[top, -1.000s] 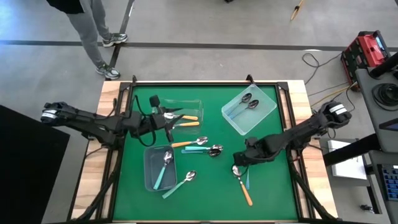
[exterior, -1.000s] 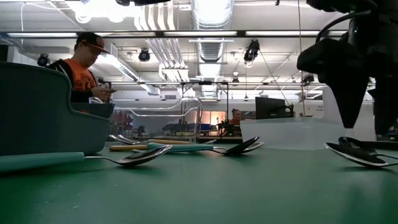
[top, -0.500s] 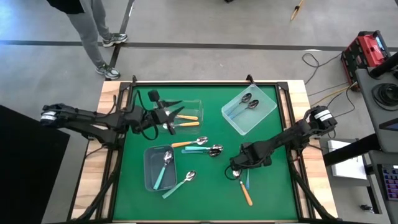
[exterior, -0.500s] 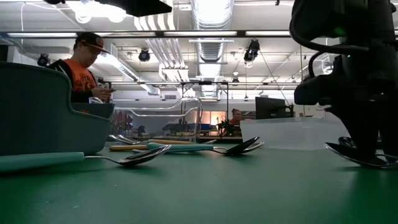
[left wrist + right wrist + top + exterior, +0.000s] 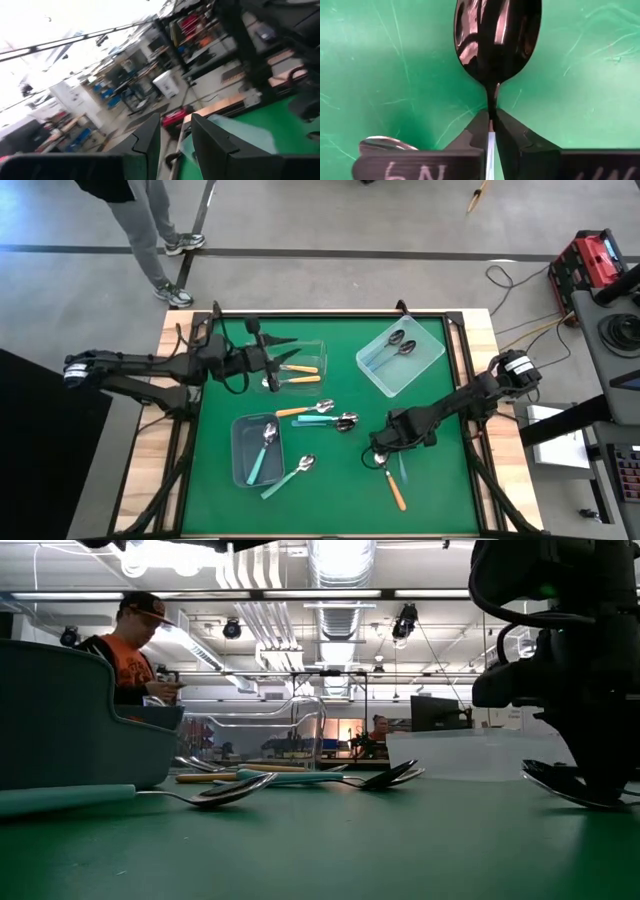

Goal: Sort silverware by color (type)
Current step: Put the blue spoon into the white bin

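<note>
Two fingers of the right gripper (image 5: 491, 131) pinch a spoon (image 5: 496, 37) at its neck; lift straight, keeping it level.

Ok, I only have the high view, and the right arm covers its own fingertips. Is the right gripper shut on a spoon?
Observer: Yes. In the right wrist view the right gripper is shut on the spoon, pinching its thin neck just below the bowl.
Operator: Is it off the table?
Observer: Not that I can see. In the low view its bowl lies level with the green mat.
Operator: Anything crowding it?
Observer: The second spoon shows its bowl beside one finger, apart from the held one.
Operator: And the left?
Observer: In its wrist view the left gripper has its fingers apart, with nothing visible between them.
</note>
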{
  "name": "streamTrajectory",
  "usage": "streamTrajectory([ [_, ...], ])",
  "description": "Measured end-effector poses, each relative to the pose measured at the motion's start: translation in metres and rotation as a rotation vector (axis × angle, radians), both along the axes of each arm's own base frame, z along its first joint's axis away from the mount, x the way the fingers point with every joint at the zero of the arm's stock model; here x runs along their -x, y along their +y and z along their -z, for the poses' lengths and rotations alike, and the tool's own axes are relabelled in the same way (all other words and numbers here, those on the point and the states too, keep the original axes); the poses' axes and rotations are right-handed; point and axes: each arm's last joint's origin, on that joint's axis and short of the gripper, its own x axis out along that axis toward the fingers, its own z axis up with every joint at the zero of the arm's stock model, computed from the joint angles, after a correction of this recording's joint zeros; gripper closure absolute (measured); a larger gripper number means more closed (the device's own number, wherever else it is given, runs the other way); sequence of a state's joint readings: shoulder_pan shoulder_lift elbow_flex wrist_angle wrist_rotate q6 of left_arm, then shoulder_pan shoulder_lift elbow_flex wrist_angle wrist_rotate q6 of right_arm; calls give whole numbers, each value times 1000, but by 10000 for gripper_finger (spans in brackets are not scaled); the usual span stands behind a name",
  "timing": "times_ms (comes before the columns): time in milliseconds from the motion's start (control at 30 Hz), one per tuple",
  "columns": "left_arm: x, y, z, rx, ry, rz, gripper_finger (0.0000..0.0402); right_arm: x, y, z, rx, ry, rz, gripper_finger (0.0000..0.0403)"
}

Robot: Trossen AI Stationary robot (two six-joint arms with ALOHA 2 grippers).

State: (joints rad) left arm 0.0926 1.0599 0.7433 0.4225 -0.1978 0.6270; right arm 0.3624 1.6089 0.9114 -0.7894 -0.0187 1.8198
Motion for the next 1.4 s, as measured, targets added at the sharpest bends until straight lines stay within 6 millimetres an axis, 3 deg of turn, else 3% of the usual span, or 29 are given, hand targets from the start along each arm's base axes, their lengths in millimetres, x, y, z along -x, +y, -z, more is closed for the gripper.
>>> streamTrajectory([
  [133,0,5,2,19,2,7,310,7,-6,-13,126,-44,-2,390],
  [300,0,5,2,30,-5,34,310,6,-7,-55,266,-270,-44,390],
  [533,-5,-3,3,60,-14,314,310,7,-20,-112,802,-608,-117,391],
  [700,-18,-2,8,139,-52,340,310,-7,-25,-135,1136,-670,-173,391],
  [1000,-54,2,47,362,5,350,293,-40,-35,-165,1271,-747,-383,391],
  [1400,-92,7,67,478,-84,316,187,-51,-53,-168,1302,-754,-392,391],
])
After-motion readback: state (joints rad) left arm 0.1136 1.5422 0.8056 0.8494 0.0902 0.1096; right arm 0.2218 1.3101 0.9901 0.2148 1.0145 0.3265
